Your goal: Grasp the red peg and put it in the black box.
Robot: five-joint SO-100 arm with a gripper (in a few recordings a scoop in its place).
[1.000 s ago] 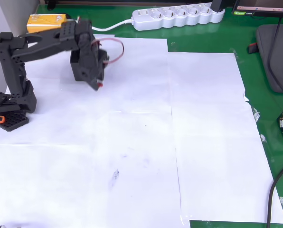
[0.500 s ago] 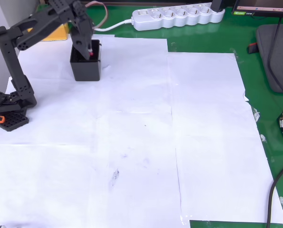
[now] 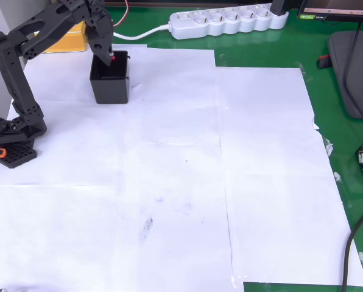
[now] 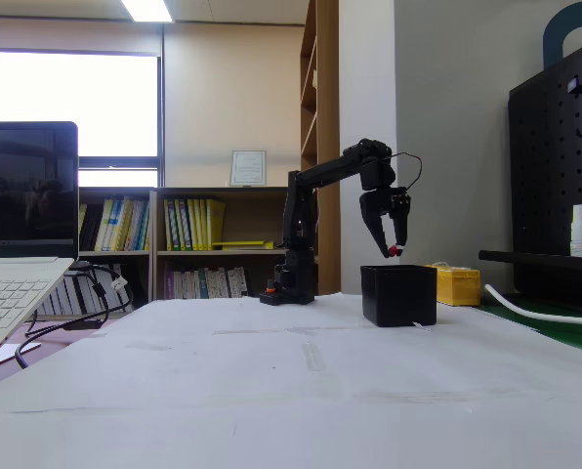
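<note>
Tabletop (image 4: pixel 301 391): covered near to far in white paper sheets; the near stretch carries nothing the task needs, probably so the dark parts stand out against it.
Black box (image 4: pixel 398 295): upright on the paper toward the far side, mouth facing up, so a peg let go from above would fall inside; in the overhead view (image 3: pixel 110 81) it sits at the far left of the sheets.
Red peg (image 4: pixel 393 251): pinched at the claw's tip, just above the box rim and clear of it in the fixed view; in the overhead view (image 3: pixel 111 59) it lies over the far part of the opening.
Claw (image 4: pixel 391 249): fingers closed onto the red peg and pointing downward, which keeps the peg at the lowest point for a clean drop; also seen from overhead (image 3: pixel 110 58).
Stage: carry looks finished; what remains is letting go, perhaps after a small descent.
Risk: the peg sits close to the far wall, so it might clip the rim.
Yellow block (image 4: pixel 457 285): just beyond the box, apart from it.
</note>
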